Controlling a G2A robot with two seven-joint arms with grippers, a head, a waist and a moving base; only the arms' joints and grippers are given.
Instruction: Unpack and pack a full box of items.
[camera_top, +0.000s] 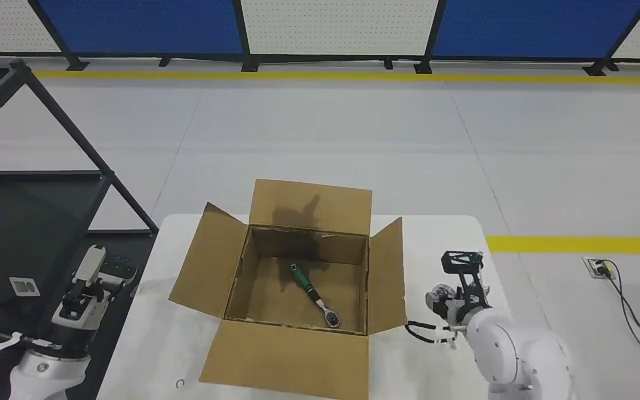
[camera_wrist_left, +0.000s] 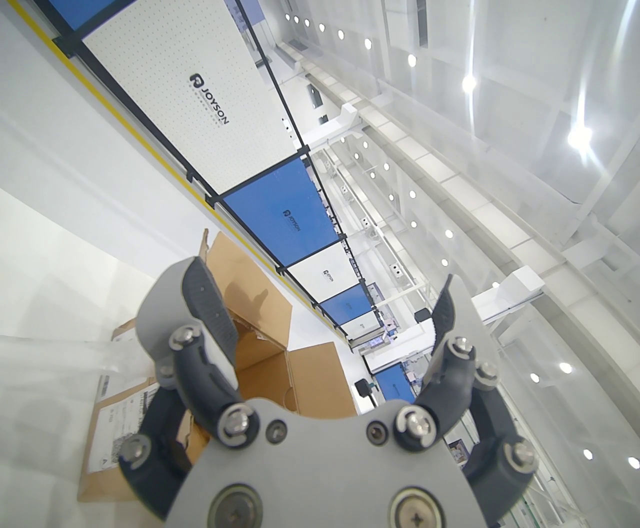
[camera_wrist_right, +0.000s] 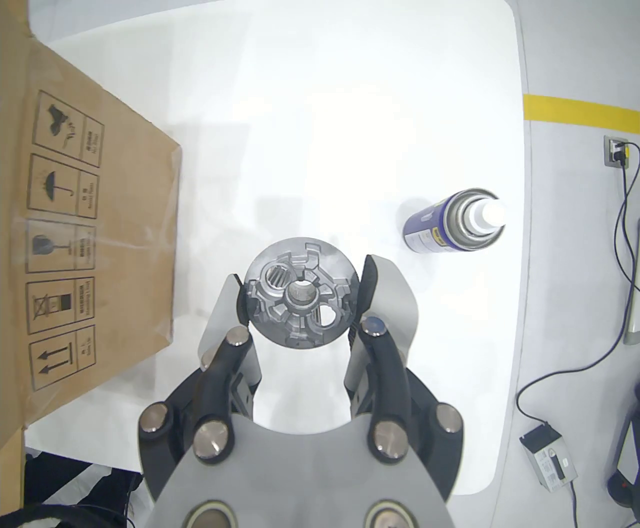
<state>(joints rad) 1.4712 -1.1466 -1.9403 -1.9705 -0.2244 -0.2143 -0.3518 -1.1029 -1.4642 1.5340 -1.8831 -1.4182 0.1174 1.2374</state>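
White table (camera_wrist_right: 310, 125) below; my right pincer (camera_wrist_right: 305, 290) grips a round metal part (camera_wrist_right: 280, 312) by its rim, half closed; box (camera_wrist_right: 90, 210) beside it, spray can (camera_wrist_right: 435, 227) just ahead; thin hold, part may slip, roll.

A wrench (camera_top: 314, 295) lies in the box (camera_top: 310, 205), a spray can (camera_wrist_right: 450, 227) on the table (camera_wrist_right: 325, 125) nearby.

My left gripper (camera_wrist_left: 325, 300) tilts upward with jaws spread wide, while my right gripper (camera_wrist_right: 302, 294) points down, clamped on a metal part (camera_wrist_right: 280, 305).
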